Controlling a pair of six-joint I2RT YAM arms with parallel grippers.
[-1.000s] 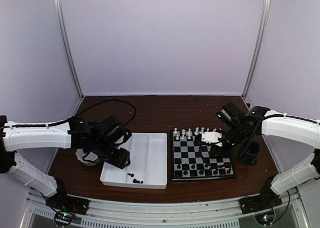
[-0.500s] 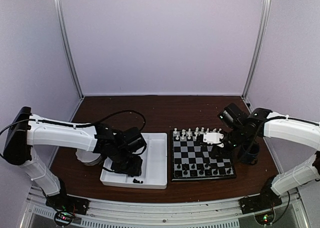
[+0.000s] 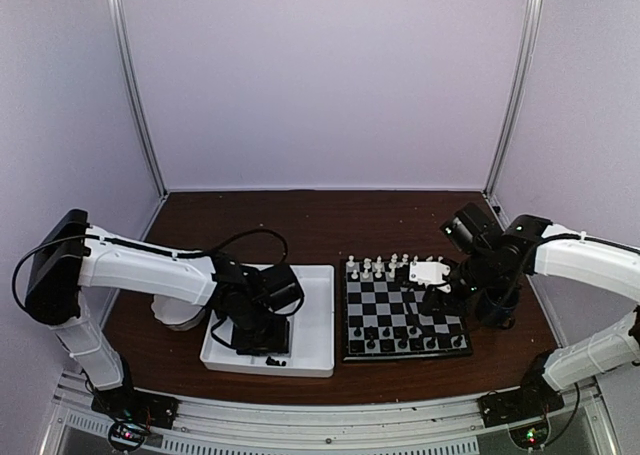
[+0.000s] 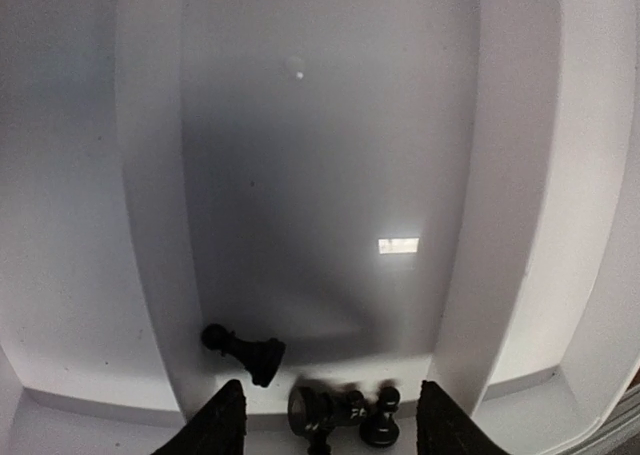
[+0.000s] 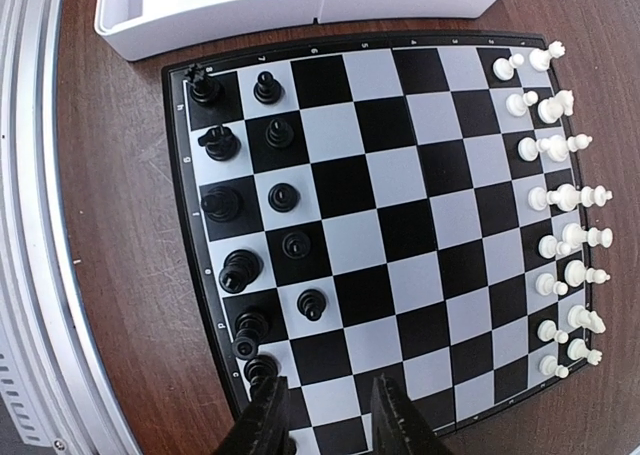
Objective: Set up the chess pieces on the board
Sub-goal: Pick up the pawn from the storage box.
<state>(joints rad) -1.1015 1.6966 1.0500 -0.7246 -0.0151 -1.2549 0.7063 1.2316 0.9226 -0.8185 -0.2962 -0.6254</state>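
Note:
The board [image 3: 398, 302] lies right of centre, with white chessmen [image 3: 385, 267] along its far edge and black chessmen [image 3: 400, 335] along its near edge. In the right wrist view the board [image 5: 400, 195] shows several black chessmen [image 5: 283, 196] in two columns on the left and white chessmen [image 5: 560, 210] on the right. My right gripper [image 5: 325, 420] hovers over the board's corner, open and empty. My left gripper [image 4: 330, 430] is open, low in the white tray [image 3: 312, 295]. A black pawn [image 4: 245, 350] lying on its side, another fallen black piece [image 4: 315, 410] and an upright pawn [image 4: 380, 423] sit between and just ahead of its fingertips.
The tray has a long divider [image 4: 480, 225] and raised walls. A white bowl [image 3: 172, 315] sits left of the tray, partly hidden by my left arm. A dark cup [image 3: 498, 305] stands right of the board. The table's near edge has a metal rail [image 5: 30, 225].
My left arm has swung right from beside the bowl into the tray's near end, over the black pieces. My right gripper has shifted slightly right over the board.

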